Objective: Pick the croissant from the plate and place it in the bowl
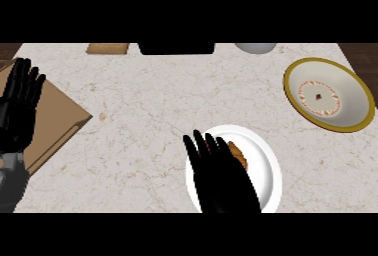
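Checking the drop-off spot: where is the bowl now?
In the head view the bowl sits at the counter's right edge, up and right of the plate that holds the croissant.

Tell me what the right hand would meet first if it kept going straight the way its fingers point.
The right hand points up the view over the white plate, croissant beside its fingers. Straight on, past the plate's far rim, only bare counter shows until the black object at the far edge; height is unclear.

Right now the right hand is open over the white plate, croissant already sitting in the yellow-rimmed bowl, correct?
Not quite. The head view shows the croissant on the white plate, beside the open right hand. The yellow-rimmed bowl holds no croissant.
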